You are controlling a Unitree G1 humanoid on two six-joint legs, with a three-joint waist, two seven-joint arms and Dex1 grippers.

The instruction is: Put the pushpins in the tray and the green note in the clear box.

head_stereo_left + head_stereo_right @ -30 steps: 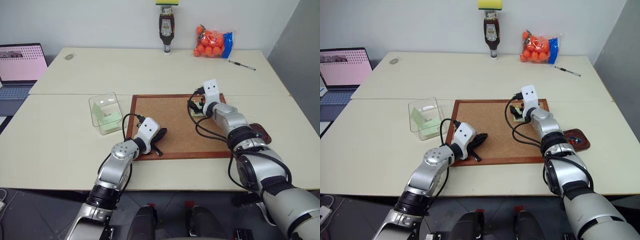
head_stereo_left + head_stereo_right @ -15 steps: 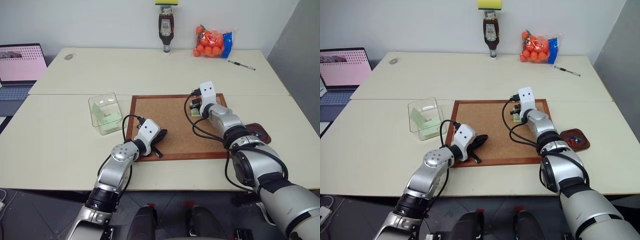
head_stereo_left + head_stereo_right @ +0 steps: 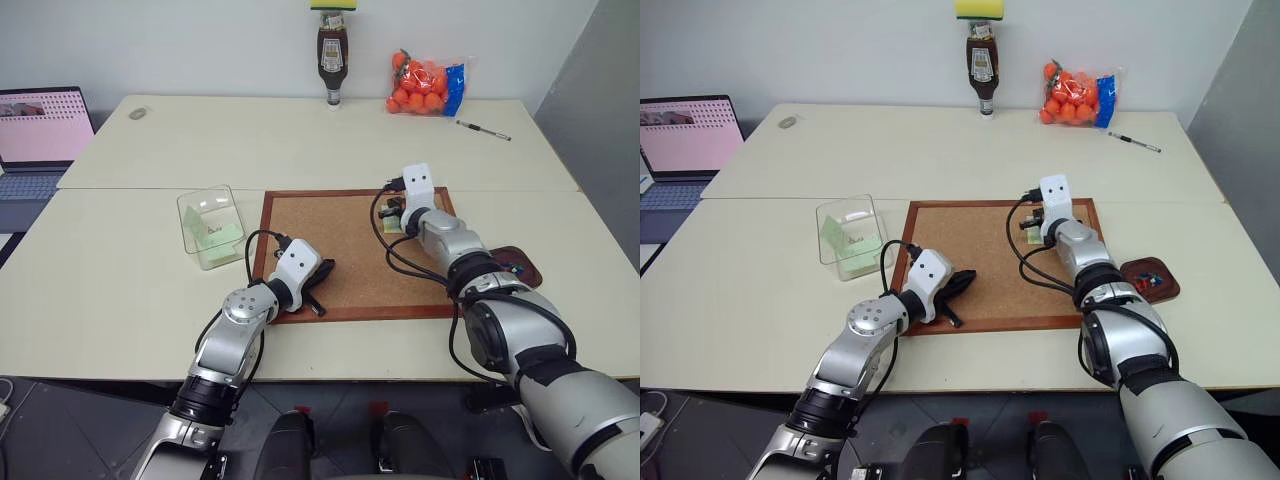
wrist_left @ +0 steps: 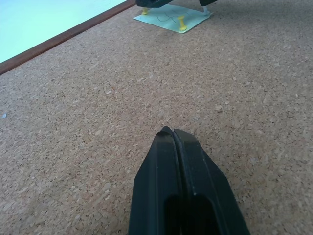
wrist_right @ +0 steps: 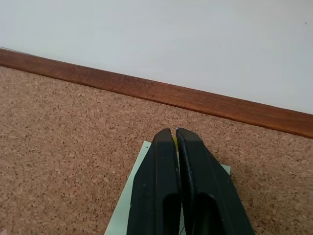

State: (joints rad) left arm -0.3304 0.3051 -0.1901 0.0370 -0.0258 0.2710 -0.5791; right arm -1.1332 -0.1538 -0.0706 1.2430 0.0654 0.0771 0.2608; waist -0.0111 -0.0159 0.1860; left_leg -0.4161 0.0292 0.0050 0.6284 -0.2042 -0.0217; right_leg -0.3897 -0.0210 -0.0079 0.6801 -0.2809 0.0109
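Two containers: clear box [image 3: 212, 227] and tray [image 3: 1149, 279], both on the tabletop [image 3: 120, 260]
clear box: green paper inside
tray: a few pushpins [image 3: 1150, 279], red and blue
green note [image 4: 173, 17]: pinned on corkboard [image 3: 345, 250] with yellow pins
right tool [image 5: 175, 137]: clenched on a yellow pin over the note
left tool [image 4: 172, 134]: clenched, nothing in it
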